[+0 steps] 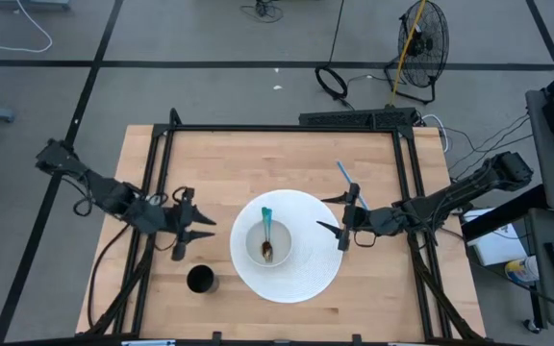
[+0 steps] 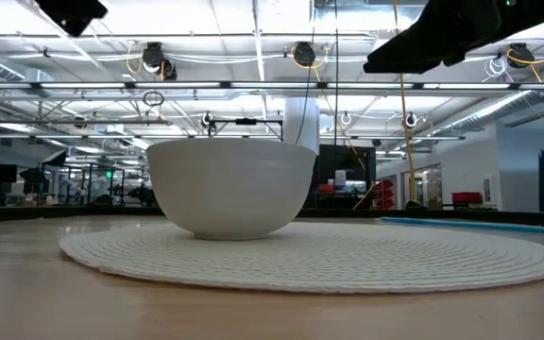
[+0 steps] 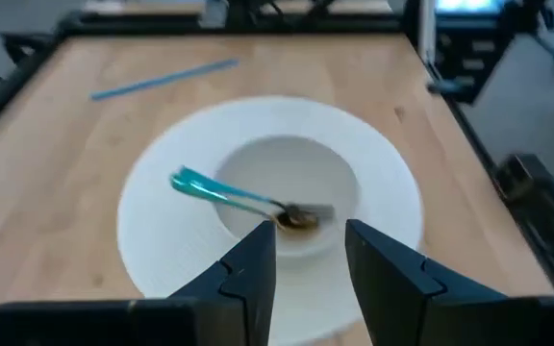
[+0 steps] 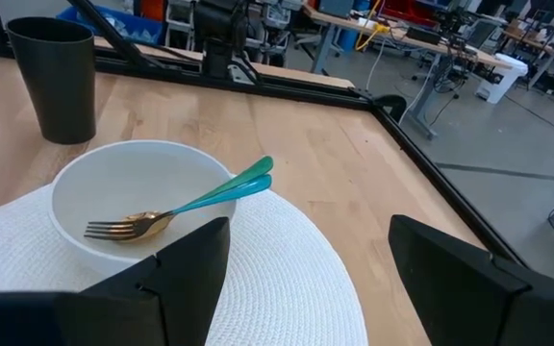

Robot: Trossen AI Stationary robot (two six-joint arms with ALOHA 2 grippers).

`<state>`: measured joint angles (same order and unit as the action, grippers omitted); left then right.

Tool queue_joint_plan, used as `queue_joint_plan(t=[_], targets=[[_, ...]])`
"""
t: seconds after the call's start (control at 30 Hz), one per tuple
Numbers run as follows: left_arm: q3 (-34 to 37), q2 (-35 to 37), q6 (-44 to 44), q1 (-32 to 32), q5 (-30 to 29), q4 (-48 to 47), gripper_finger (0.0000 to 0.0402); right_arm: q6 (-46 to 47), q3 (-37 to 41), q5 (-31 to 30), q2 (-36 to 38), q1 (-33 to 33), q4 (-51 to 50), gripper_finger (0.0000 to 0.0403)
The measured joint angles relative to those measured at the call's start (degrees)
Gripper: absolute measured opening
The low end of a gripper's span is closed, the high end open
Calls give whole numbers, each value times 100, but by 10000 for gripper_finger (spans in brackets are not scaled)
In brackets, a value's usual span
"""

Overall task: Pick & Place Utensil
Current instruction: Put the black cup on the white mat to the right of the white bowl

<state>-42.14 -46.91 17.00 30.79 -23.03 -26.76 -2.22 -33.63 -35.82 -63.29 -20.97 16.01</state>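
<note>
A white bowl (image 1: 268, 243) is sitting on the left part of a round white placemat (image 1: 306, 279) on the wooden table (image 1: 229, 163). Two utensils with teal handles, a fork (image 4: 176, 213) and a spoon (image 3: 243, 200), are lying inside the bowl with their handles leaning over its rim. The left gripper (image 1: 188, 234) is hovering just beside the mat's left edge, its fingers (image 3: 248, 274) standing apart with nothing between them. The right gripper (image 1: 342, 223) is hanging over the mat's right edge, its fingers (image 4: 186, 264) spread wide and empty. A black cup (image 1: 200, 280) is standing near the left gripper, and a blue straw (image 1: 344, 174) is lying beyond the mat.
</note>
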Motion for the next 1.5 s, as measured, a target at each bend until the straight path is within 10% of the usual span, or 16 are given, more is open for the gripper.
queue_joint_plan(t=[0.33,0.83,1.5], targets=[[-796,-930,927,622,62,-1430,133,0,0,7,0,2,-17,279],[-842,-1612,1901,721,1547,-1682,133,3,0,11,0,2,-11,279],[-840,-2457,2343,716,2138,-1626,107,109,0,11,0,2,-7,279]])
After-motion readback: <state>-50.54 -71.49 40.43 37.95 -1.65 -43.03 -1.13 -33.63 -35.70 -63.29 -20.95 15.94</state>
